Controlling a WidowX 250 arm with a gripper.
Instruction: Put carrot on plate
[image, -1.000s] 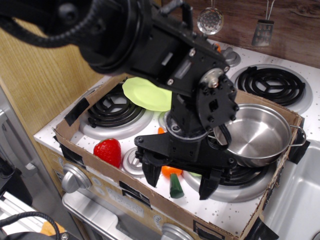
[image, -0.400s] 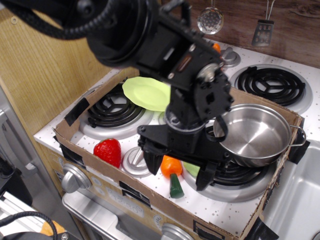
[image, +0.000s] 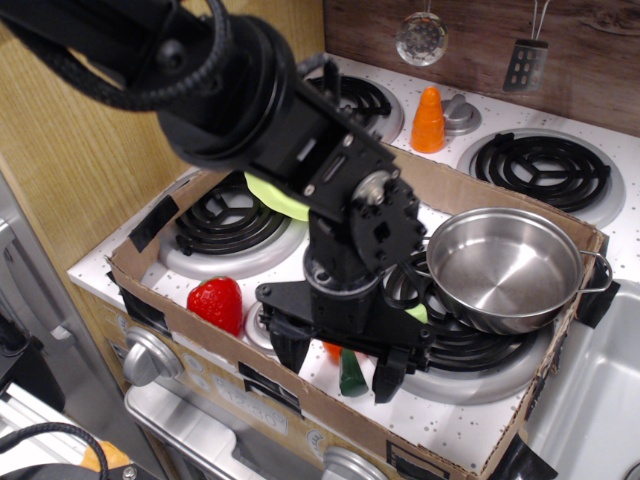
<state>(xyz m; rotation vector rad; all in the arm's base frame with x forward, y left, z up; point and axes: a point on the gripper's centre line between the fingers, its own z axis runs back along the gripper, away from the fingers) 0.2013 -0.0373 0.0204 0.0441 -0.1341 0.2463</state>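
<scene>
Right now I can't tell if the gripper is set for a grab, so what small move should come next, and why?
Probably lower a little further, then close. The gripper hangs open, its fingers on either side of the carrot, whose green end shows between them. The fingers do not yet seem to touch it. The plate lies behind the arm, mostly hidden.

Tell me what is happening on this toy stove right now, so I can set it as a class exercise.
A black robot arm reaches down into a cardboard tray on the stove. Its gripper hangs over the carrot, jaws spread to either side of it; only the green stem end and a bit of orange show. Whether the jaws touch it cannot be told. The green plate lies further back, mostly hidden by the arm. A strawberry and a steel pot also sit in the tray.
</scene>
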